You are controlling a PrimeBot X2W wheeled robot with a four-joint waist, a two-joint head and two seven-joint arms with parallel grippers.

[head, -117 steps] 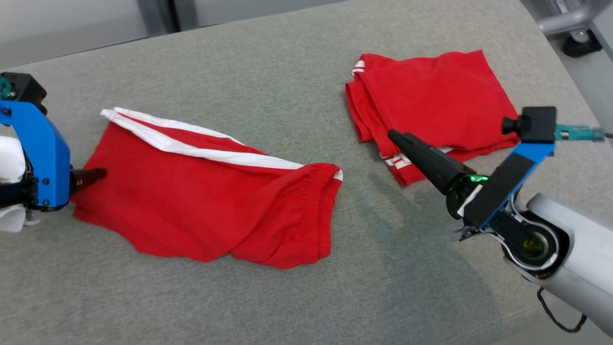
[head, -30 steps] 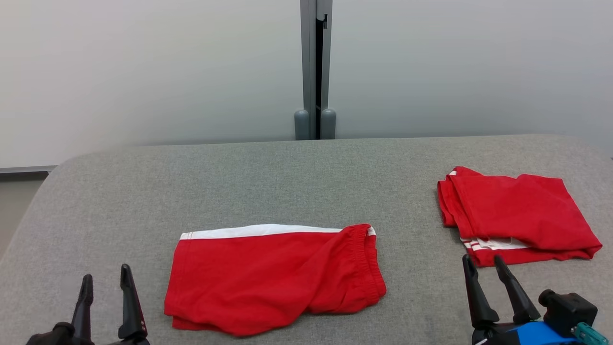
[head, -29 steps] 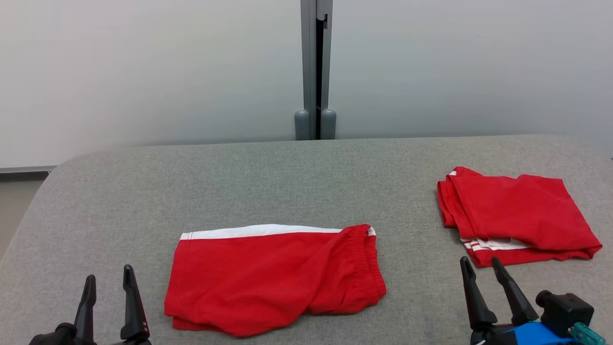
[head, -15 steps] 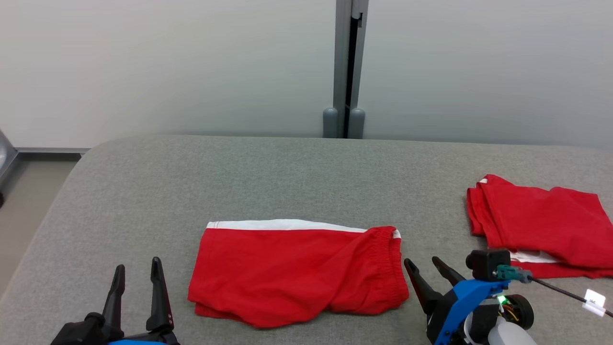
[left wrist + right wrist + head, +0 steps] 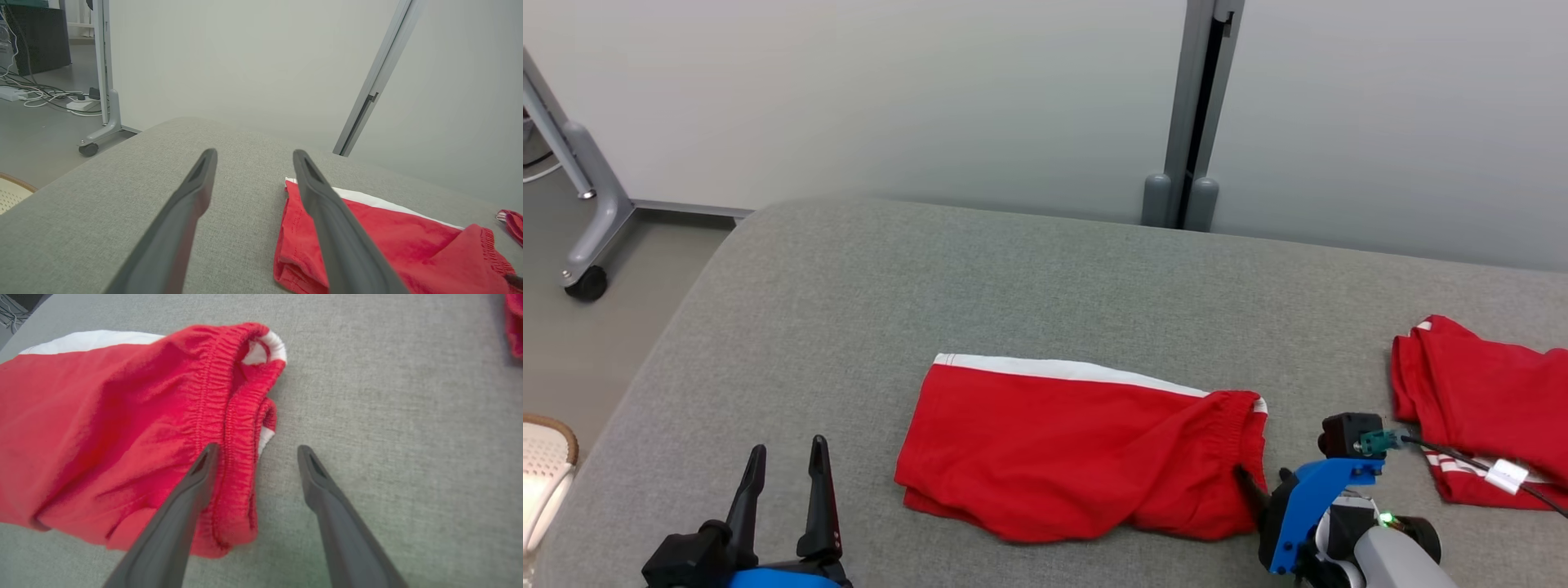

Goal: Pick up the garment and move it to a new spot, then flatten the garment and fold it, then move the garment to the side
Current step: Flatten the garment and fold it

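The garment is a pair of red shorts with a white side stripe, lying folded in the middle of the grey padded table. Its elastic waistband points to the right. My right gripper is low at that waistband end and open. In the right wrist view one finger lies over the waistband and the other over bare table. My left gripper stands open above the table, left of the garment's hem. The left wrist view shows it with nothing between the fingers and the garment to its right.
A second folded red garment lies at the table's right edge. A grey post stands against the pale wall behind. Off the table's left side are a wheeled stand leg and a woven basket.
The head camera has turned left, so the whole scene sits further right. My right gripper has come in low to the garment's waistband end. Both grippers stay open.
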